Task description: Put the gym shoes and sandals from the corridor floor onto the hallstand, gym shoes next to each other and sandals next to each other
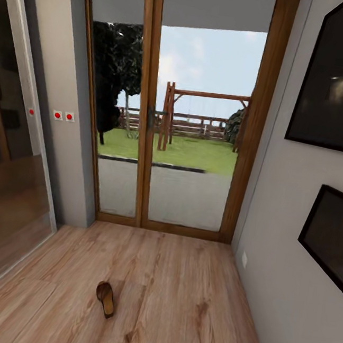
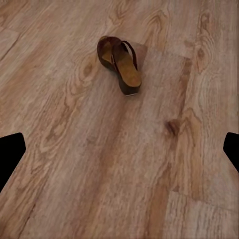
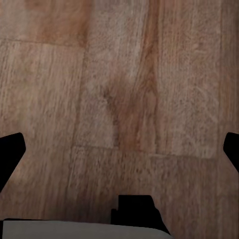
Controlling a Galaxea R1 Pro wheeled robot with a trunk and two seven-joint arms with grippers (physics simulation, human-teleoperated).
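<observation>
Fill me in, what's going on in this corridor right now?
Nothing is being handled yet. One dark brown leather slip-on sandal with a tan footbed lies alone on the light brown wood-plank floor, in front of the wood-framed glass doors. The left gripper hangs over the planks, its fingers spread wide, facing the sandal. The right gripper, also open, looks down at bare flooring.

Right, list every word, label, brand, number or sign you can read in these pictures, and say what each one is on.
No readable text in any view.
Sandal: no brand or label to be made out on its strap or footbed.
Wall switches: red dots only, no lettering.
Dark framed pictures: no words visible.
Wood floor: grain only.
</observation>
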